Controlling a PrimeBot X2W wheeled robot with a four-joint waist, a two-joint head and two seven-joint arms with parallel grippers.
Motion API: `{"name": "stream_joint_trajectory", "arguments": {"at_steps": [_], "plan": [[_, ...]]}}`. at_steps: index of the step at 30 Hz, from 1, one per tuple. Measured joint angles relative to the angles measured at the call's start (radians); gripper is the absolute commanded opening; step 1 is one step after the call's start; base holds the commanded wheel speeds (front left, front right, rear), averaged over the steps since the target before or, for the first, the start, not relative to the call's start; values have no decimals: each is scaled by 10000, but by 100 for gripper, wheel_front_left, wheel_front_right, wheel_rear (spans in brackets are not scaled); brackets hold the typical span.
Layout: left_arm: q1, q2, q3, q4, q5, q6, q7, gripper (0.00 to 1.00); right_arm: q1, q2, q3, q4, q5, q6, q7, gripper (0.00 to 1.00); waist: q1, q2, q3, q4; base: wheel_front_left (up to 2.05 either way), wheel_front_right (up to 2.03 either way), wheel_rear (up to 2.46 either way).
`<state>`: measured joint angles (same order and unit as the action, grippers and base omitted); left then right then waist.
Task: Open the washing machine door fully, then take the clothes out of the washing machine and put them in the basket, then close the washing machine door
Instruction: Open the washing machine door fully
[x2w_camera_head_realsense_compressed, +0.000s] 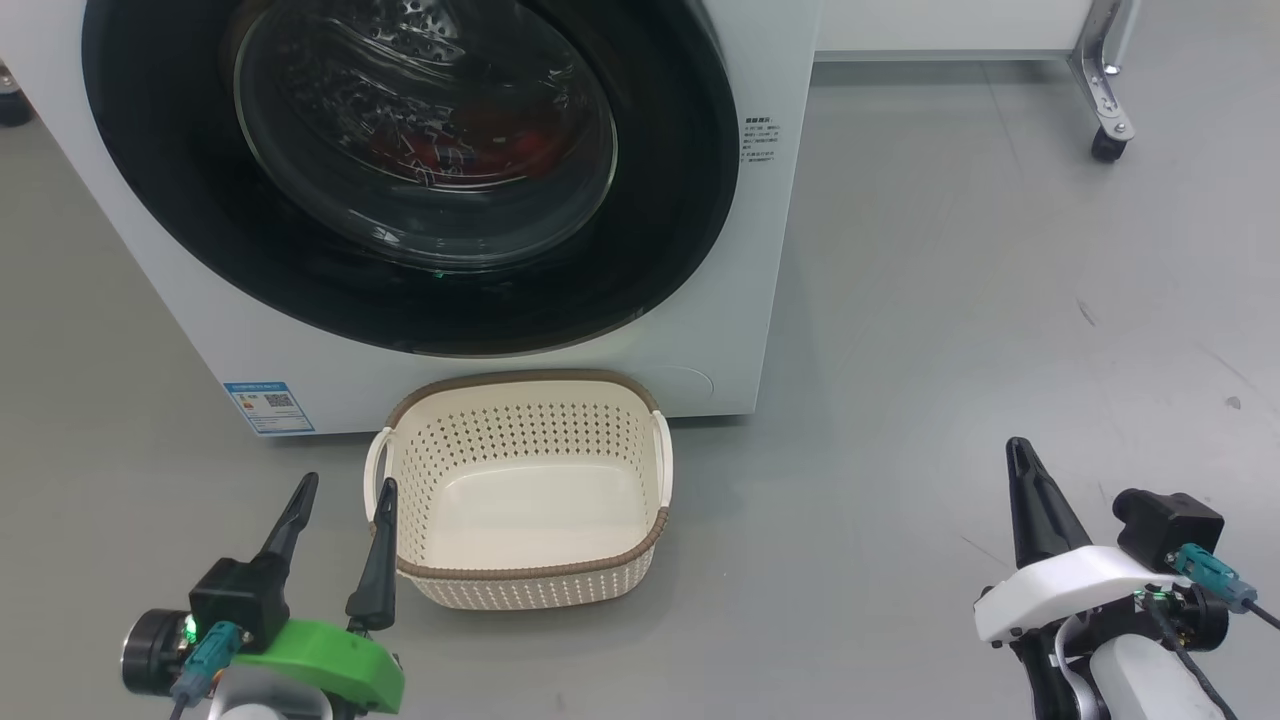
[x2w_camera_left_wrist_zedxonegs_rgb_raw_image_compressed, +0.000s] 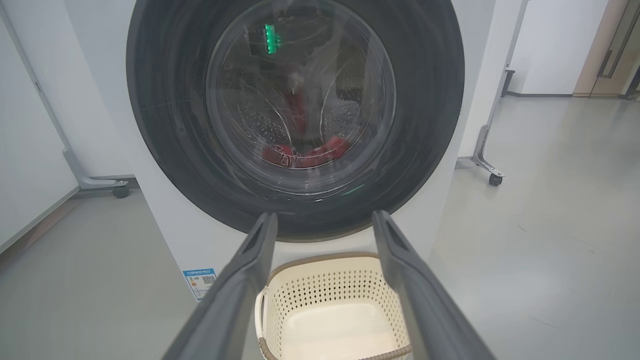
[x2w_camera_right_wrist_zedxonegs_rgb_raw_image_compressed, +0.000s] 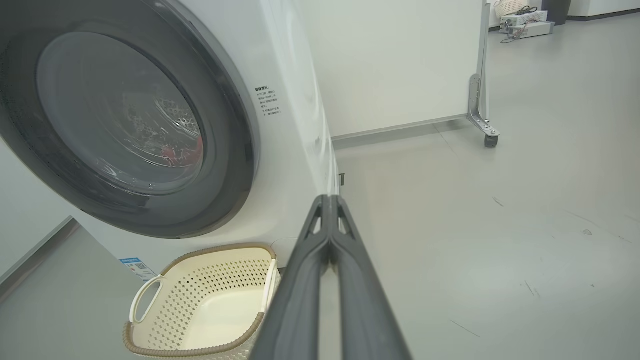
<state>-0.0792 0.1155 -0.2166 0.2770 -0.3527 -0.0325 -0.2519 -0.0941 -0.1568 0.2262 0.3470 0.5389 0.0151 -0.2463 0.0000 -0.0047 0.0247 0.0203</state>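
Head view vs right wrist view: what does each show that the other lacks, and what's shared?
Head view adds: the left gripper, open, beside the basket on its left-handle side.
Right wrist view adds: boxes with cables on the far floor, past the castor leg.
Shared: the closed washing machine door, red clothes behind its glass, the empty basket in front of the machine, the blue label, and the right gripper, shut.
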Motion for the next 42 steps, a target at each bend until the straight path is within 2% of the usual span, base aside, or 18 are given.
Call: {"name": "stream_joint_trajectory", "arguments": {"at_steps": [6, 12, 20, 21, 31, 36, 42], "plan": [[-84, -52, 17, -8, 42, -65, 0, 100, -16, 313, -385, 165, 995, 374, 180, 0, 0, 0, 108, 33, 0, 0, 0], [-229, -84, 40, -79, 71, -109, 0, 100, -292, 531, -872, 326, 2048, 594, 487, 0, 0, 0, 328, 87, 0, 0, 0], [-463, -98, 84, -274, 234, -142, -2, 100, -987, 849, -1647, 410, 4171, 886, 1185, 0, 0, 0, 778, 168, 0, 0, 0], [-564, -115, 98, -322, 290, -169, -2, 100, -1209, 915, -1829, 445, 4805, 897, 1461, 0, 0, 0, 919, 193, 0, 0, 0], [-1026, -203, 151, -608, 382, -251, -2, 100, -2658, 1005, -2362, 573, 7530, 970, 3114, 0, 0, 0, 1701, 320, 0, 0, 0], [-1305, -276, 150, -731, 479, -257, -2, 100, -3498, 1005, -2531, 585, 8527, 970, 3843, 0, 0, 0, 2128, 403, 0, 0, 0], [-1698, -353, 148, -928, 571, -301, -4, 100, -4546, 991, -2619, 594, 9120, 953, 4566, 0, 0, 0, 2681, 536, 0, 0, 0]]}}
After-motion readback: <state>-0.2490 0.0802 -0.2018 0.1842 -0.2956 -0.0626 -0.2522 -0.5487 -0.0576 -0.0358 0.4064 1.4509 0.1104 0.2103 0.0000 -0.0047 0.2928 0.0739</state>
